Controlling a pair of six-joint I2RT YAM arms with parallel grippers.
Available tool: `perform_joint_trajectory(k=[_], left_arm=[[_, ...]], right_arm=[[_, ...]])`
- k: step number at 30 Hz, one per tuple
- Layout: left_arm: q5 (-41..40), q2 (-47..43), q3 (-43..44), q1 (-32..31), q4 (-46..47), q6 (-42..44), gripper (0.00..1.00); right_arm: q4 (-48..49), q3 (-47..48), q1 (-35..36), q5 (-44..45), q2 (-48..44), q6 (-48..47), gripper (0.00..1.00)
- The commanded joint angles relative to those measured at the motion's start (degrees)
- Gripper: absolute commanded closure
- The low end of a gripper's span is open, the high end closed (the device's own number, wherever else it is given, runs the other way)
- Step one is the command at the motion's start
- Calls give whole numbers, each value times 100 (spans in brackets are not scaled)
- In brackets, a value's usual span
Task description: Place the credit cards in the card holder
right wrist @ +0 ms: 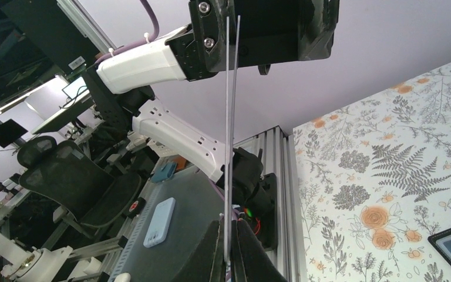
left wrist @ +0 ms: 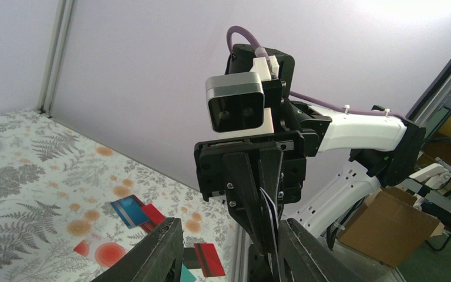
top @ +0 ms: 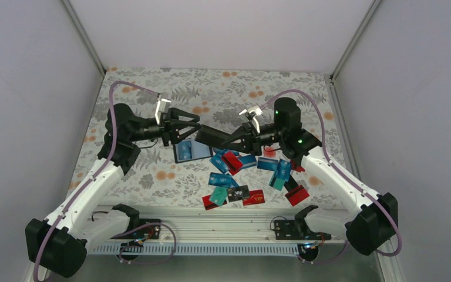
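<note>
- The right gripper (right wrist: 229,238) is pinched tight on a thin card (right wrist: 228,117), which is seen edge-on and stands up from between its fingers.
- The card's far end reaches the left gripper (top: 197,131). Its fingers are part open, one on each side of the card; contact cannot be told.
- The two grippers meet tip to tip above the middle of the table (top: 152,94).
- The card holder (top: 191,151) lies open and flat on the table just below that meeting point, blue inside up, apart from both grippers.
- The other credit cards (top: 222,180) lie scattered right of the holder and toward the near edge: blue, teal, red and two black.
</note>
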Motion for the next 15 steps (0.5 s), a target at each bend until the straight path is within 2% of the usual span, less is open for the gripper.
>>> perform_joint_trajectory(k=[1, 15], left_arm=[[-77, -104, -24, 4, 42, 117, 59], [27, -136, 117, -13, -460, 513, 59]], right_arm=[[-40, 191, 96, -169, -106, -146, 96], [-95, 345, 127, -64, -117, -79, 96]])
